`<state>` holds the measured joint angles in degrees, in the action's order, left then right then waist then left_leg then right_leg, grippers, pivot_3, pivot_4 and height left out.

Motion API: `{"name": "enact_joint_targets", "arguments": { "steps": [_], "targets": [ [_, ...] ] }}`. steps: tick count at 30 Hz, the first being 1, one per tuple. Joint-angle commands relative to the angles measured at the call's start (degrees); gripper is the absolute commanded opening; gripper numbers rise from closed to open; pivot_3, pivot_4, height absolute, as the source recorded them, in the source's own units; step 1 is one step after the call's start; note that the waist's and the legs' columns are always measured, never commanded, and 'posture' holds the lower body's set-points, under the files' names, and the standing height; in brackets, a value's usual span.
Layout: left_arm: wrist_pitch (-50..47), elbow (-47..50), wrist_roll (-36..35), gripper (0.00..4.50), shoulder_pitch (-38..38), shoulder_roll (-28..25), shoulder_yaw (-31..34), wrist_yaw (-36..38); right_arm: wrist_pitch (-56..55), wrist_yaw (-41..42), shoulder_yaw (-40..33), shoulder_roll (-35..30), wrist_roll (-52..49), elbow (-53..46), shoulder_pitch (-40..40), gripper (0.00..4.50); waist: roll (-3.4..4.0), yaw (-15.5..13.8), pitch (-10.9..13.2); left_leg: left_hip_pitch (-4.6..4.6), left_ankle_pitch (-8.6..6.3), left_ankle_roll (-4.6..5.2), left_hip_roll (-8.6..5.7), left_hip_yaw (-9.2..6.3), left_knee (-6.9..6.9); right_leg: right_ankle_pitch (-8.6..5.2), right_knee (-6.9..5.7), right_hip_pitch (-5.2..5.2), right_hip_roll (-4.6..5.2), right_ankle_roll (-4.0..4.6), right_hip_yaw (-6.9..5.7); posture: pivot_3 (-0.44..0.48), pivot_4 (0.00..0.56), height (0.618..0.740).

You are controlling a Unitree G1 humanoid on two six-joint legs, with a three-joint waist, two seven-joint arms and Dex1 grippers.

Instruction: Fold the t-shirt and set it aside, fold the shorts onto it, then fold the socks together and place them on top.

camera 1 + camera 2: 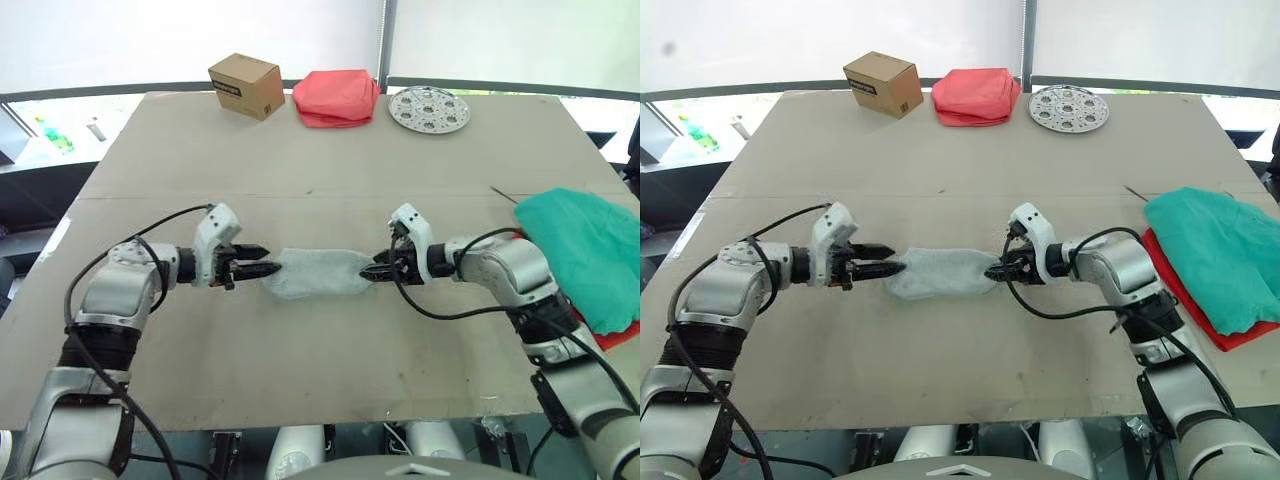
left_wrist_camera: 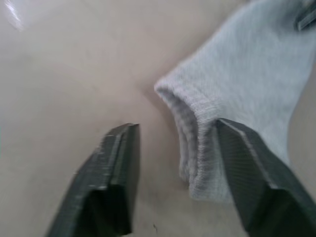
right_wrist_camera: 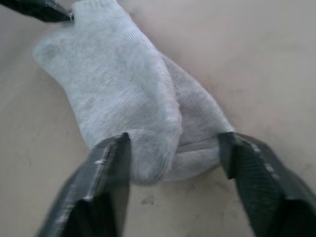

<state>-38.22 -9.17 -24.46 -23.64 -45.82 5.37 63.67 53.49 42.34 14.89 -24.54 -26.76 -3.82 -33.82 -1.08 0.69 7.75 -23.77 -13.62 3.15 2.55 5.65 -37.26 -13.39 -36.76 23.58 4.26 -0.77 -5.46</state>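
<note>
Left eye view: we see the socks (image 1: 316,273) lying stacked mid-table, toward the near edge, with the left gripper (image 1: 262,268) at one end and the right gripper (image 1: 372,270) at the other. We judge both arms sit at opposite ends to pinch and fold the pair together. The shorts (image 1: 590,250) are folded at the right edge, on top of the t-shirt (image 1: 618,338), of which just a red sliver peeks out, so only the sock step looks left.

Right eye view: same layout; more red shows under the teal. Along the far edge sit a cardboard box (image 1: 881,84), a salmon-pink cloth (image 1: 975,96) and a perforated metal disc (image 1: 1068,108). The table (image 1: 940,370) is plain brown board with a seam across it; bright white blinds hang behind.

Left wrist view: the fingers (image 2: 114,182) are spread apart, holding nothing, straddling the ribbed cuff, one finger touching it.

Right wrist view: the fingers (image 3: 101,190) are also parted, empty, flanking the toe end of both socks, one lying over the other. The other gripper's tip touches the cuff end.
</note>
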Motion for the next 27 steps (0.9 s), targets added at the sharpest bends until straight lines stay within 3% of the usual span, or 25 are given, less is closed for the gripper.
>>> {"name": "enact_joint_targets", "arguments": {
  "steps": [1, 3, 6, 8, 11, 15, 21, 27],
  "targets": [
    [-10.01, 6.59, -8.19, 3.69, 4.28, -0.24, 8.98, -3.13, -11.88, 2.32, -4.64, -2.54, 0.91, -11.34, 5.9, 3.33, 0.0, 0.07, 0.0, 0.02, 0.0, -0.01, 0.02, 0.01, 0.01, 0.0, 0.0, -0.01, 0.0, -0.01, 0.02, 0.0, 0.15, 0.74],
    [-14.79, 9.88, -11.47, 3.69, 7.36, 2.27, 13.06, -7.83, -17.87, 2.41, -6.34, -3.44, 2.08, -14.88, 10.15, 3.33, 0.01, 0.16, 0.0, 0.08, 0.0, -0.03, 0.03, 0.03, 0.06, -0.04, 0.02, -0.03, 0.0, -0.08, 0.04, 0.0, 0.15, 0.74],
    [-17.06, 14.37, -11.5, 3.77, 10.33, 7.82, 16.04, -17.92, -22.21, 5.7, -7.07, -6.23, 2.14, -17.56, 15.03, 4.05, -0.01, -0.04, -0.01, 0.1, 0.01, -0.06, 0.03, 0.0, 0.06, -0.13, 0.0, -0.05, 0.0, -0.23, 0.04, 0.0, 0.15, 0.74],
    [-16.38, 17.82, -10.17, 3.77, 12.43, 11.48, 15.97, -23.37, -24.7, 6.23, -7.64, -7.12, 2.55, -18.47, 17.25, 4.47, -0.08, -0.26, -0.04, 0.11, 0.02, -0.07, 0.03, -0.04, 0.0, -0.12, 0.0, -0.12, 0.0, -0.22, 0.02, 0.0, 0.15, 0.74],
    [-10.32, 22.87, -5.38, 3.77, 16.35, 15.68, 11.9, -29.1, -28.53, 4.76, -8.13, -7.3, 4.87, -17.76, 18.99, 4.47, -0.11, -0.3, -0.06, 0.13, 0.02, -0.05, 0.0, -0.01, -0.08, -0.06, 0.01, -0.15, 0.07, -0.12, 0.06, 0.0, 0.15, 0.74],
    [2.07, 24.07, 4.11, 3.77, 20.93, 15.17, 2.97, -29.2, -30.28, 1.71, -7.82, -5.11, 6.73, -17.25, 19.45, 4.47, -0.06, -0.54, -0.1, 0.22, 0.02, -0.06, -0.07, 0.01, -0.04, -0.05, 0.01, -0.17, 0.19, -0.03, 0.07, 0.0, 0.15, 0.74],
    [9.5, 22.2, 9.13, 3.77, 23.91, 14.93, -3.58, -27.54, -28.93, 0.24, -5.94, -3.35, 6.85, -20.06, 19.88, 4.47, 0.03, -1.52, -0.14, 0.21, -0.01, -0.02, -0.07, 0.01, 0.07, -0.14, 0.04, -0.13, 0.28, 0.22, 0.03, 0.0, 0.15, 0.74],
    [16.35, 16.61, 13.87, 3.77, 22.13, 16.12, -8.13, -28.0, -25.21, 3.12, -5.93, -6.76, 4.38, -25.0, 20.87, 4.47, 0.41, -1.7, -0.39, 0.21, -0.14, 0.21, -0.21, -0.01, 0.06, -0.15, 0.07, -0.12, 0.52, 0.24, -0.05, 0.0, 0.15, 0.74]
  ]
}}
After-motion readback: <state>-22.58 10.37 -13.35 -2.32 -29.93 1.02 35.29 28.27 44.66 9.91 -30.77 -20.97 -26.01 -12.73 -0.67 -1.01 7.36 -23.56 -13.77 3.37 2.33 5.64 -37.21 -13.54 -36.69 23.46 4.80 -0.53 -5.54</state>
